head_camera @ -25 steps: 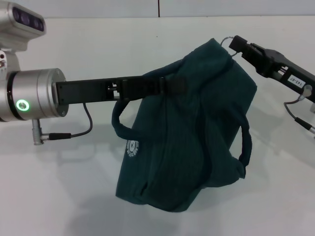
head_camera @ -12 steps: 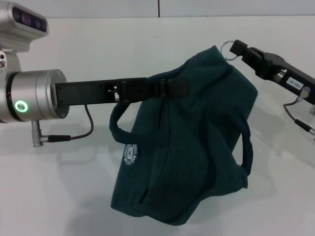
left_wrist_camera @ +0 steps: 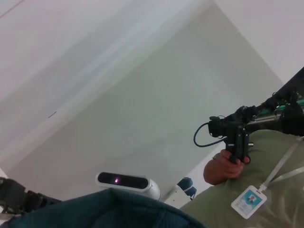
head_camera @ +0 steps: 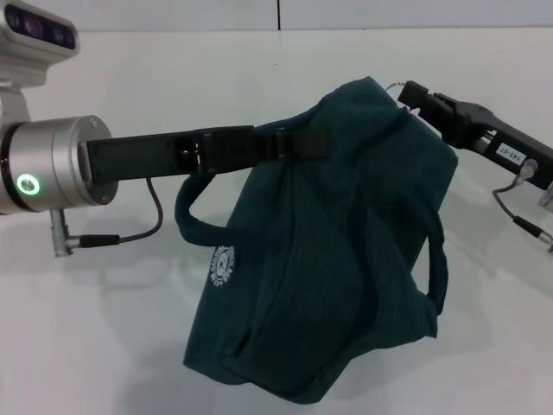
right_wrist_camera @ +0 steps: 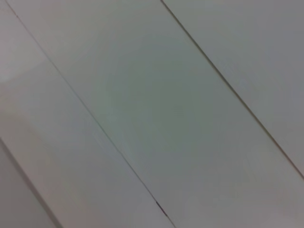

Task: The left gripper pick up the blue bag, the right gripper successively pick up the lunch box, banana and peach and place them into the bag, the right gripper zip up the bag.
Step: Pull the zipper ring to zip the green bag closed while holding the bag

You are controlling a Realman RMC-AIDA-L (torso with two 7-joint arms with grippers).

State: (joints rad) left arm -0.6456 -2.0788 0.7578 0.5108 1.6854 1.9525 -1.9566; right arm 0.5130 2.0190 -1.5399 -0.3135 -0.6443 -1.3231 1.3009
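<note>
A: Where was the blue bag (head_camera: 337,251) found?

B: It was seen in the head view hanging above the white tabletop (head_camera: 130,346), sagging to a low corner, with a small white round logo on its front panel. One loop handle drooped on the left and the other curved down on the right.

A: How was it held?

B: The left gripper (head_camera: 298,144) was reached in from the left, level, and its jaws were clamped on the fabric at the bag's upper edge. A green light was lit on its silver wrist.

A: And the right gripper (head_camera: 410,93)?

B: It was placed at the bag's top right corner, with its tip against the thin metal ring pull of the zipper. Whether its jaws were closed on that ring could not be told.

A: What was shown by the left wrist view?

B: A teal strip of the bag was shown at the edge, with a person's hand (left_wrist_camera: 223,167) beyond it, wrapped round a black handle.
</note>
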